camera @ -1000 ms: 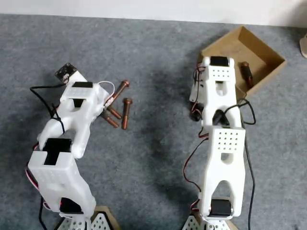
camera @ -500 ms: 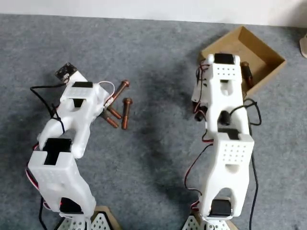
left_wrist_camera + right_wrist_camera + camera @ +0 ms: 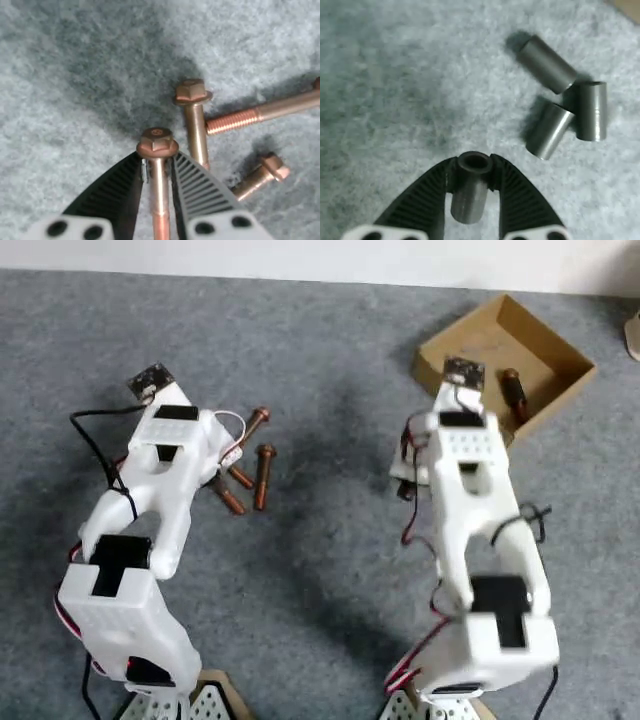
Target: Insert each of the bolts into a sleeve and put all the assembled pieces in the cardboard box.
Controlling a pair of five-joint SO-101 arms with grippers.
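My left gripper (image 3: 157,161) is shut on a copper bolt (image 3: 158,150), its hex head just past the fingertips and over the carpet. Three more bolts (image 3: 196,125) lie loose close beyond it, and I see them beside the left arm as bolts (image 3: 262,475) in the high view. My right gripper (image 3: 472,169) is shut on a grey sleeve (image 3: 469,196), held with its open end pointing away. Three loose sleeves (image 3: 550,132) lie in a cluster on the carpet past it. The cardboard box (image 3: 480,335) stands at the back right, with one assembled piece (image 3: 513,390) inside.
Grey carpet covers the whole table. The right arm (image 3: 465,470) stands just in front of the box's near corner. Open carpet lies between the two arms. A pale object (image 3: 632,335) sits at the far right edge.
The right arm has risen a little near the box, its wrist camera now pointing down at the sleeves on the carpet. The left arm has shifted slightly toward the back.
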